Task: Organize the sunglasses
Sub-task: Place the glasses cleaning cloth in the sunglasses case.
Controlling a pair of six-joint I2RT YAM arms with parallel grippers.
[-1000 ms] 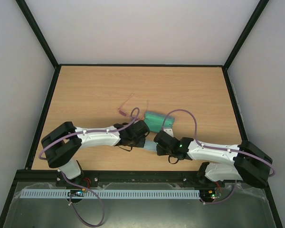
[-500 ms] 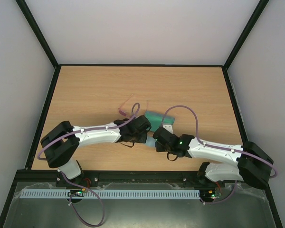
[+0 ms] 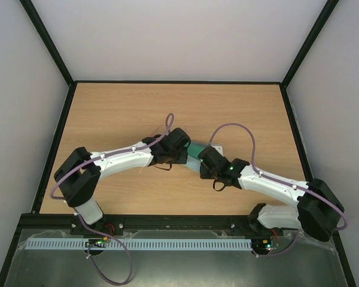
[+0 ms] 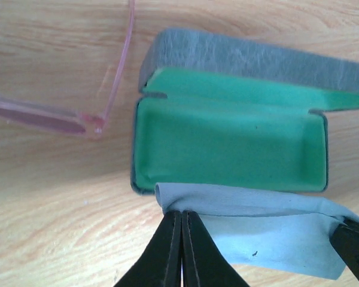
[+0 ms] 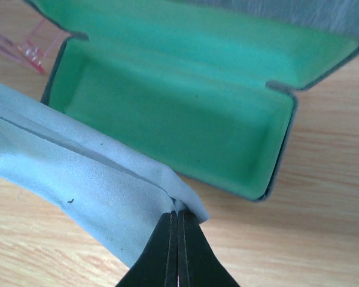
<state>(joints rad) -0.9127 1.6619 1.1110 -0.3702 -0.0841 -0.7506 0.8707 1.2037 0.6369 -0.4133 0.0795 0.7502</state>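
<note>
The case (image 4: 227, 143) lies open on the tabletop (image 4: 60, 227), straight ahead of both tools. Its tray is lined in green, and the lining shows bare across the whole floor and up the walls. Its lid (image 4: 251, 60) is folded back on the far side, blue-grey outside and green inside.

A light blue cloth (image 4: 269, 230) hangs stretched between the two tools, along the near rim of the case. Its far edge covers that rim, and none of it lies on the tray floor.

The left tool (image 4: 180, 218) is pinched shut on the cloth's left corner, its two black fingers pressed together with the fabric caught at their tips. The right tool (image 5: 177, 221) is likewise clamped on the opposite corner, where the cloth bunches into a fold at its tips. In the overhead view the two tools sit close together, the left tool (image 3: 180, 156) just left of the right tool (image 3: 201, 162), with a strip of the case (image 3: 197, 149) showing between them.

The sunglasses (image 4: 42, 116) are not held. They rest on the tabletop ahead of the left tool and off to its left, just beside the left end of the case and outside it. One slender pink arm runs away from the tool, past the lid's left corner. From the right tool the sunglasses (image 5: 30, 48) lie far ahead and to the left, beyond the cloth and only partly in view.
</note>
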